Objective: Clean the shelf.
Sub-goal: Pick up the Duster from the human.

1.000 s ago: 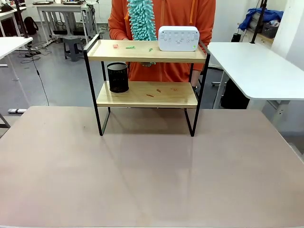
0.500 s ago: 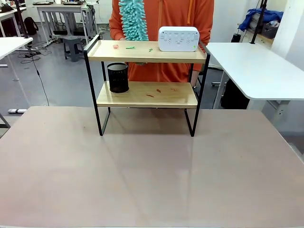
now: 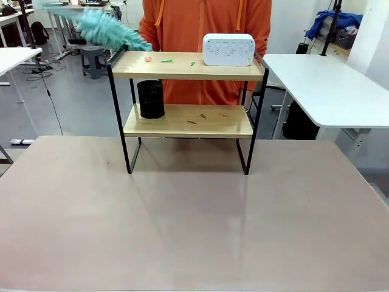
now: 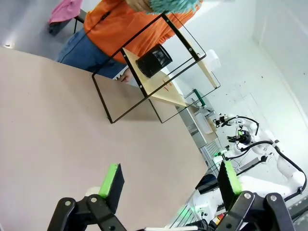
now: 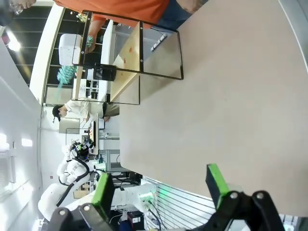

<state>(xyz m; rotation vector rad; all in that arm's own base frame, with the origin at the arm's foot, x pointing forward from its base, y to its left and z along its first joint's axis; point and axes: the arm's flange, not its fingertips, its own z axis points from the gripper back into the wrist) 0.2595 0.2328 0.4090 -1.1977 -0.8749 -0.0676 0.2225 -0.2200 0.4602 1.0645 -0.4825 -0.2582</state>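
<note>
The shelf point(image 3: 182, 73) stands at the far side of the brown table, two wooden boards in a black frame. Its top board carries a white box point(image 3: 228, 49) and small pink point(image 3: 148, 59) and green scraps point(image 3: 166, 60). A black mesh cup point(image 3: 151, 99) and orange crumbs point(image 3: 203, 115) lie on the lower board. Behind it, a person in an orange hoodie swings a teal fluffy duster point(image 3: 106, 29), blurred, past the shelf's left top corner. My left gripper point(image 4: 171, 179) and right gripper point(image 5: 160, 187) are open and empty, well back from the shelf point(image 4: 159, 91) point(image 5: 126, 57).
The brown tabletop point(image 3: 194, 219) stretches wide between me and the shelf. A white table point(image 3: 328, 85) stands at the right and another at the far left. Desks, a stool and cables fill the room behind.
The person's duster swung from above the top board's middle out to the left, past the shelf's left end. Scraps are unchanged; both grippers have moved lower, still open.
</note>
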